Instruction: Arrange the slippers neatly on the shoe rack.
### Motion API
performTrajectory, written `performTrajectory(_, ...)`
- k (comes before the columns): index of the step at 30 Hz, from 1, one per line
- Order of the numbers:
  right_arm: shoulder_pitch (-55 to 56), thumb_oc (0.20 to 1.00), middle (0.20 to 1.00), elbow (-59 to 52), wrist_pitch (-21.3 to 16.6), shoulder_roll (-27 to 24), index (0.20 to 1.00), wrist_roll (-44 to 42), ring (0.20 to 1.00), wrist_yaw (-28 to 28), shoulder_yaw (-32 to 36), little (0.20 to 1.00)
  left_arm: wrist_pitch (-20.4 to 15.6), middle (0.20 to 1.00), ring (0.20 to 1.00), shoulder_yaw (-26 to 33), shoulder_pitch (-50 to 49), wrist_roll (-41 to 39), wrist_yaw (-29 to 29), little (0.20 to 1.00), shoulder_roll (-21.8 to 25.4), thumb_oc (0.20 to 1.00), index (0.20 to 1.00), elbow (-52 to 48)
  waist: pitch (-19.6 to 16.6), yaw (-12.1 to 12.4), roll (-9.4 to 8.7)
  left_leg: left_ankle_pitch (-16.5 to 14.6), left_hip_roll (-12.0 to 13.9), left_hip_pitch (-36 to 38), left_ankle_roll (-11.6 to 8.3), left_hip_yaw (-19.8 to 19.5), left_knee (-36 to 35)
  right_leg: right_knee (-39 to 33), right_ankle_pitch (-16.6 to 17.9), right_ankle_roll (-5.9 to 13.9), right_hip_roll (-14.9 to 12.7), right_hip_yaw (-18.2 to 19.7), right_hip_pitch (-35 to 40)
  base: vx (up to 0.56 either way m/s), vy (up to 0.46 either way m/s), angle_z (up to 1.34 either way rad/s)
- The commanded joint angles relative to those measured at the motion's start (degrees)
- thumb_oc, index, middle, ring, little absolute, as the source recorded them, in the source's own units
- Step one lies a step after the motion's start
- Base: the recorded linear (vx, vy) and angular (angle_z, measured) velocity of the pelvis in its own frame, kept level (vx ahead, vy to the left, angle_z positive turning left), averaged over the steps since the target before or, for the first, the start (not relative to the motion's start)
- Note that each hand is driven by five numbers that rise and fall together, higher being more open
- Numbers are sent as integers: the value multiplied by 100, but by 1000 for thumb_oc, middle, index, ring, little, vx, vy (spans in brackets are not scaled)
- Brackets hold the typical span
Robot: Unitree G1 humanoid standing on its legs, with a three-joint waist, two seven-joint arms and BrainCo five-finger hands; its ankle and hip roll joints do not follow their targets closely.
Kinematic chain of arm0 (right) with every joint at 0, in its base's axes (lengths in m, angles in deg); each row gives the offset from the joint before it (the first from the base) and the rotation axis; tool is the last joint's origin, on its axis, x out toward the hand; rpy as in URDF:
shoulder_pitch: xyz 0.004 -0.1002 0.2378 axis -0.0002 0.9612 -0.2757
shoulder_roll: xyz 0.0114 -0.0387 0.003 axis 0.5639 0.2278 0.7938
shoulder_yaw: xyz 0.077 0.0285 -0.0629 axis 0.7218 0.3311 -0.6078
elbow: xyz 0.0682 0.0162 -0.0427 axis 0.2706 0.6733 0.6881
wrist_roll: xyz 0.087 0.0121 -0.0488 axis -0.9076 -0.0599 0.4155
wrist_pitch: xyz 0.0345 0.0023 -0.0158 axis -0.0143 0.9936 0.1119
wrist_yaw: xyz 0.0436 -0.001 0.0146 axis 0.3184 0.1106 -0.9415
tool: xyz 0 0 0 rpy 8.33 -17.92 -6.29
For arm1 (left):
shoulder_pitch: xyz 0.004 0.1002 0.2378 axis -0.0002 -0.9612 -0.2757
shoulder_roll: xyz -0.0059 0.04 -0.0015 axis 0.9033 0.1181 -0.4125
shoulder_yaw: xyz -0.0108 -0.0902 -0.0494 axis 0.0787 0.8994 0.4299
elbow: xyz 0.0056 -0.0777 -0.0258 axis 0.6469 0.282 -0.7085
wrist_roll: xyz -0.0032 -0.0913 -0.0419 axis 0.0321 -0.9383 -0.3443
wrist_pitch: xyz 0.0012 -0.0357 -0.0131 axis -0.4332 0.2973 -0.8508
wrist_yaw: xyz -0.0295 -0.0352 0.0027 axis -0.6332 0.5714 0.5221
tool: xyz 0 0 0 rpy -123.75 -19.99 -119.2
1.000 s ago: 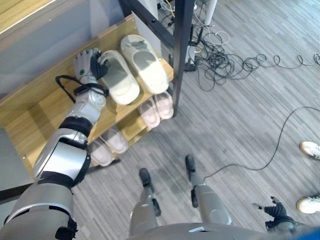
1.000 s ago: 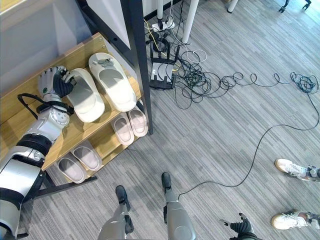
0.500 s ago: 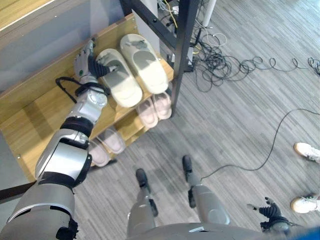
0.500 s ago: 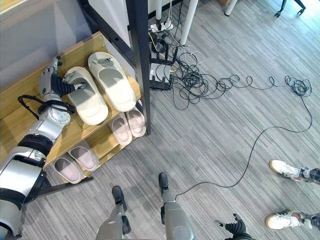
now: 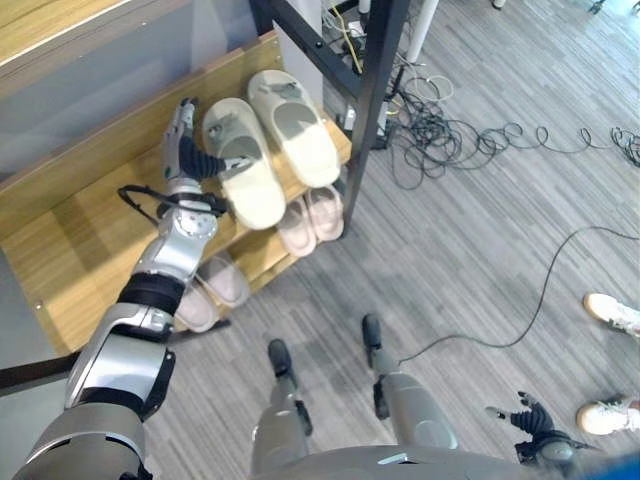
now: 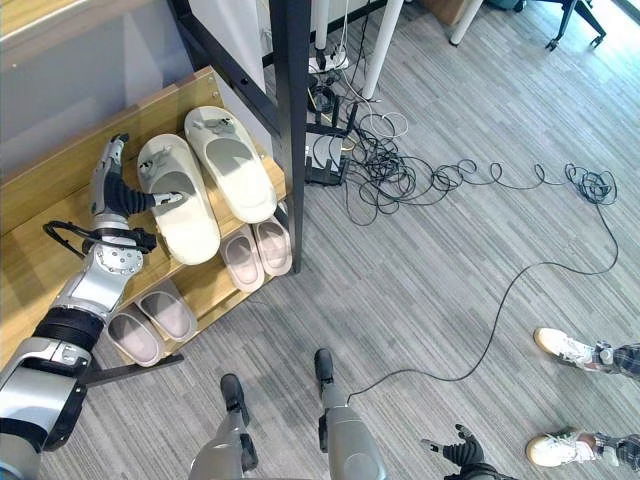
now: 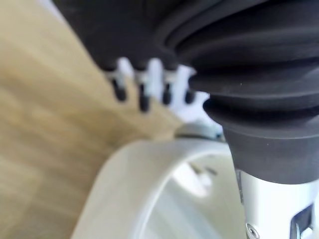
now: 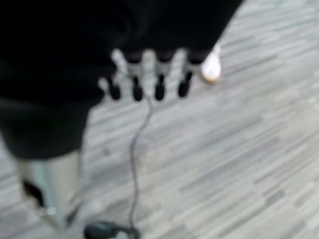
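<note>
Two cream slippers [image 6: 210,175] lie side by side at the shoe rack [image 6: 45,270] top shelf's right end; left robot hand [image 6: 108,185], fingers straight, is beside the nearer one, thumb over its opening; light, springy foam, best pushed at the heel rim; right robot hand [image 6: 458,448] hangs relaxed

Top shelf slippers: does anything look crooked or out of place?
No. The slipper by the left hand sits about level with its partner, so the pair looks even.

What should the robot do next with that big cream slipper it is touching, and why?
Probably leave the near cream slipper where it is and draw the left hand away. Its heel juts past the shelf's front edge, about as far as the second cream slipper beside it, so the pair looks even.
</note>
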Motion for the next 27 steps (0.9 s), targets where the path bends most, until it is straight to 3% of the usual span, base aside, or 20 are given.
performTrajectory(1,-102,1000,1000,45,25,-381,1000,-175,1000,8,350,1000,-323,1000,1000,378,410,-351,94,1000,-31,1000,1000,-153,85,126,608,156,336,-158,-220,-381,75,980,-928,358,-175,-199,-466,0,0,0)
performTrajectory(3,-219,1000,1000,17,69,-276,1000,-105,1000,39,228,1000,-421,1000,1000,471,382,-745,4,1000,-248,1000,1000,-160,10,150,637,161,323,-141,-211,-381,75,964,-936,347,-168,-198,-441,0,0,0)
performTrajectory(6,-218,1000,1000,53,92,-270,1000,-97,1000,69,283,1000,-456,1000,1000,516,348,-873,8,1000,-155,1000,1000,-208,-8,158,669,154,315,-134,-210,-374,75,949,-934,353,-176,-201,-423,4,11,5)
performTrajectory(14,-257,1000,1000,199,158,-194,1000,-113,1000,64,314,1000,-581,1000,1000,762,-455,-894,213,1000,228,1000,1000,-277,-174,261,744,145,314,-38,-219,-393,75,902,-974,357,-167,-244,-257,17,9,8)
performTrajectory(18,-304,1000,1000,220,167,-146,1000,-87,1000,57,264,1000,-586,1000,1000,797,-715,-667,154,1000,193,1000,1000,-292,-202,285,731,142,317,-12,-224,-407,75,899,-991,350,-159,-253,-214,1,-1,-2)
performTrajectory(27,-356,1000,1000,226,193,-63,1000,16,1000,43,182,1000,-648,1000,1000,799,-1560,-360,321,1000,-284,1000,1000,-691,-250,345,712,118,318,66,-215,-433,75,893,-1024,328,-155,-287,-100,2,-1,1)
